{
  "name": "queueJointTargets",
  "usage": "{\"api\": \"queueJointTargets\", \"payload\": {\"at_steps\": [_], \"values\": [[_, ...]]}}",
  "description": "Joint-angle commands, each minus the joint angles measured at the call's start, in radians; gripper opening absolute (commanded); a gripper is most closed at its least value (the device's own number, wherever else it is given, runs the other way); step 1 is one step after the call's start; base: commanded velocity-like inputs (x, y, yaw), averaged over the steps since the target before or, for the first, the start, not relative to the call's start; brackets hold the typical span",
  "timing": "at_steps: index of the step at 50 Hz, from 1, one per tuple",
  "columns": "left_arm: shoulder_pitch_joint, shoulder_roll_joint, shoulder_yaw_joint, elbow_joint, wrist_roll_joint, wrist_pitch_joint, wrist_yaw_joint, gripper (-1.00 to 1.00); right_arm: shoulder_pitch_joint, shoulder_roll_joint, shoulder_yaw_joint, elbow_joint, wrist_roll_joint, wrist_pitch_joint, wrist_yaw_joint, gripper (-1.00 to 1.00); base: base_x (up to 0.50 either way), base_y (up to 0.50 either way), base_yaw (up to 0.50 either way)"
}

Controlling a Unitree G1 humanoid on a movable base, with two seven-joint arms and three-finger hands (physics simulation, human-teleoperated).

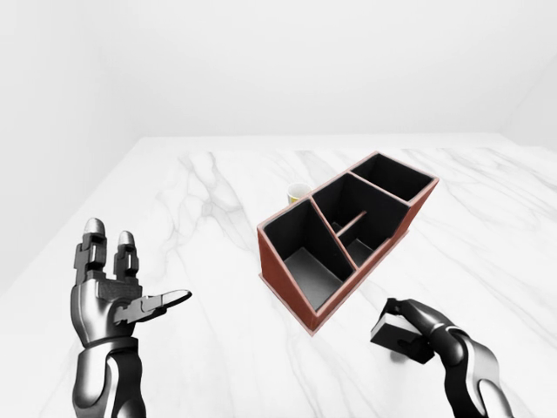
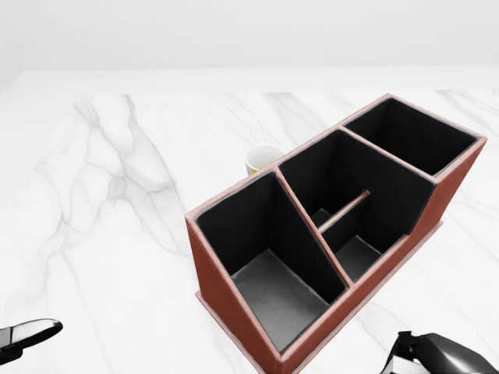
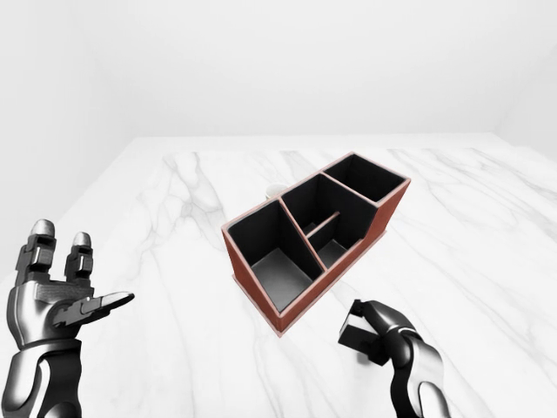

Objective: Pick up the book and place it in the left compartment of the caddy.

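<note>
The white marble-veined worktop (image 1: 200, 209) fills the eye views, and on it sits the reddish-brown rectangular caddy with black-lined compartments (image 1: 300, 300), angled so its long axis runs from about 7 o'clock up toward 1 o'clock in the left-eye view. Its nearest, lower-left compartment (image 2: 277, 288) is open and shows only its grey floor; the middle section is split by a low divider, and the far end is a third open bay.

Tucked just beyond the caddy's far wall, at about 11 o'clock from the caddy's middle in the head view, a small cream cup with a partly yellow outside peeks out.

Down at 5 o'clock from the caddy, the right hand (image 1: 416, 326) has its dark fingers (image 1: 409, 306) curled over the small dark book with a pale edge (image 1: 396, 338), wrapping it from above. The book is near the caddy's lower corner, outside it. Whether it is off the worktop I cannot tell.

Over at 8 o'clock in the left-eye view, the metallic left hand (image 1: 111, 292) is upright with palm facing inward, fingers (image 1: 94, 248) spread and released, thumb jutting toward the caddy, grasping nothing, well apart from everything.
</note>
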Motion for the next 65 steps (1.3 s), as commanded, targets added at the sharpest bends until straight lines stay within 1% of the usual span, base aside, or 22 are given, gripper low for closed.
{"api": "queueJointTargets", "payload": {"at_steps": [1,11,15,18,22,24,27,31,35,42,50,57,62,65], "values": [[0.001,-0.003,-0.003,-0.006,0.006,0.002,0.001,1.00,0.005,0.002,0.004,-0.002,0.010,0.000,0.000,-1.00,0.00,0.00,0.00],[0.003,-0.002,-0.008,0.002,0.007,-0.005,-0.002,1.00,0.019,0.011,-0.008,-0.083,-0.013,0.000,0.000,-1.00,0.00,0.00,0.00],[0.005,-0.003,-0.002,-0.001,0.004,-0.004,-0.005,1.00,0.019,0.018,-0.016,-0.141,-0.034,0.000,0.000,-1.00,0.00,0.00,0.00],[0.006,-0.004,0.000,0.005,0.003,-0.008,-0.009,1.00,0.020,0.025,-0.021,-0.200,-0.053,0.000,0.000,-1.00,0.00,0.00,0.00],[0.007,-0.004,0.002,0.001,0.001,-0.006,-0.009,1.00,0.019,0.036,-0.040,-0.289,-0.076,0.000,0.000,-1.00,0.00,0.00,0.00],[0.005,-0.005,0.000,0.008,0.003,-0.011,-0.010,1.00,0.015,0.040,-0.062,-0.366,-0.086,0.000,0.000,-1.00,0.00,0.00,0.00],[0.005,-0.005,-0.003,0.011,0.005,-0.014,-0.011,1.00,0.007,0.049,-0.083,-0.423,-0.104,0.000,0.000,-1.00,0.00,0.00,0.00],[0.002,-0.005,-0.011,0.030,0.012,-0.025,-0.011,1.00,-0.003,0.059,-0.099,-0.484,-0.118,0.000,0.000,-1.00,0.00,0.00,0.00],[0.008,-0.004,-0.010,0.017,0.007,-0.019,-0.009,1.00,-0.015,0.064,-0.106,-0.513,-0.127,0.000,0.000,-1.00,0.00,0.00,0.00],[0.011,-0.007,-0.007,0.010,0.007,-0.016,-0.011,1.00,-0.054,0.065,-0.096,-0.616,-0.163,0.000,0.000,-1.00,0.00,0.00,0.00],[0.011,-0.009,-0.010,0.016,0.010,-0.021,-0.012,1.00,-0.080,0.070,-0.087,-0.695,-0.195,0.000,0.000,-1.00,0.00,0.00,0.00],[0.004,-0.002,-0.005,0.015,0.003,-0.013,-0.008,1.00,-0.101,0.078,-0.072,-0.751,-0.223,0.000,0.000,-1.00,0.00,0.00,0.00],[0.007,-0.004,-0.002,0.015,0.002,-0.017,-0.009,1.00,-0.135,0.069,-0.060,-0.783,-0.248,0.000,0.000,-1.00,0.00,0.00,0.00],[0.007,-0.004,-0.002,0.010,0.002,-0.013,-0.008,1.00,-0.152,0.068,-0.048,-0.803,-0.256,0.000,0.000,-1.00,0.00,0.00,0.00]]}}
